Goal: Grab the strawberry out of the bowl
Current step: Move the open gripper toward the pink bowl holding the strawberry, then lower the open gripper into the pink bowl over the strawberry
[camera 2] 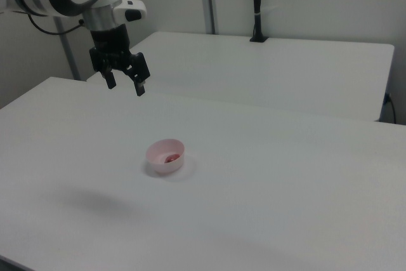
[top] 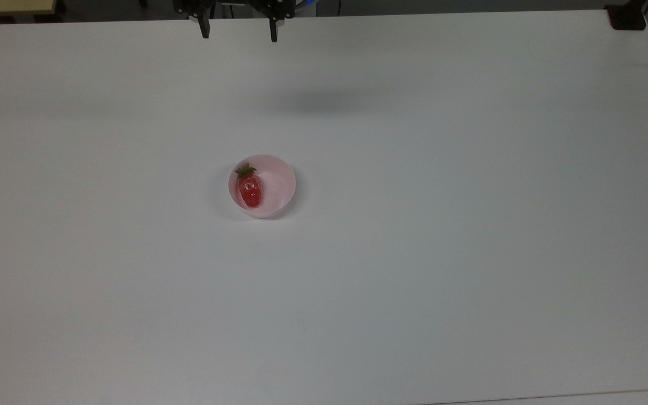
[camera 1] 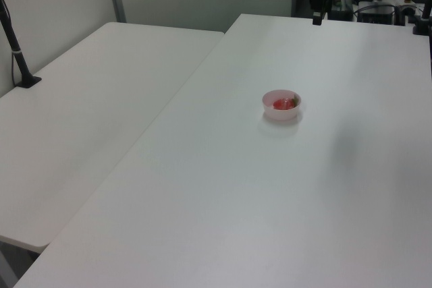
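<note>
A pale pink bowl (top: 276,185) (camera 1: 273,112) (camera 2: 157,155) stands near the middle of the white table. A glossy red strawberry (top: 250,189) (camera 1: 283,104) (camera 2: 171,157) with a green cap lies inside it, toward the top view's left wall. My gripper (top: 239,35) (camera 2: 125,86) hangs high above the table, far from the bowl, at the top edge of the top view. Its two black fingers are spread wide with nothing between them. In the left view the gripper (camera 1: 316,17) appears edge-on at the table's far end.
A second white table (camera 1: 88,112) (camera 2: 273,68) adjoins this one. A black pole on a base (camera 1: 17,52) (camera 2: 257,4) stands on it. A black mount (top: 626,17) sits at the top view's upper right corner. A soft shadow (top: 318,102) lies on the table beyond the bowl.
</note>
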Controlling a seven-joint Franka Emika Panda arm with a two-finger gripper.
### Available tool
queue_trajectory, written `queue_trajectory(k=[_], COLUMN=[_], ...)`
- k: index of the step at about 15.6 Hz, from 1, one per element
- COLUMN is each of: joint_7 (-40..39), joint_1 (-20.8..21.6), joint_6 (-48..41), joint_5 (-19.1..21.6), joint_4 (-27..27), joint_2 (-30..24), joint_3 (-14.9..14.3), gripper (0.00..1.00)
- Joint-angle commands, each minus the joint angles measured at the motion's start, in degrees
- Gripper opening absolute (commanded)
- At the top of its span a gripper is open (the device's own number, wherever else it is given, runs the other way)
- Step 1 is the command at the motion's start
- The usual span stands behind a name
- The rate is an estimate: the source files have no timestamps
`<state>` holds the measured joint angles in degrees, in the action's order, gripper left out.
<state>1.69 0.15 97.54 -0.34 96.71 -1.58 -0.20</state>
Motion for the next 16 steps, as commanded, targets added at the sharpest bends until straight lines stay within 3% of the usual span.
queue_trajectory(k=[1,5,16], joint_7=[-3.52,-22.84,-23.58], joint_1=[-0.42,-0.85,0.11], joint_6=[0.98,4.48,20.93], joint_5=[-0.98,-5.72,-6.61], joint_4=[2.42,3.12,3.48], joint_2=[-0.8,2.8,18.35], joint_3=[-0.32,-0.32,-0.06], gripper=[1.0,1.0,1.0])
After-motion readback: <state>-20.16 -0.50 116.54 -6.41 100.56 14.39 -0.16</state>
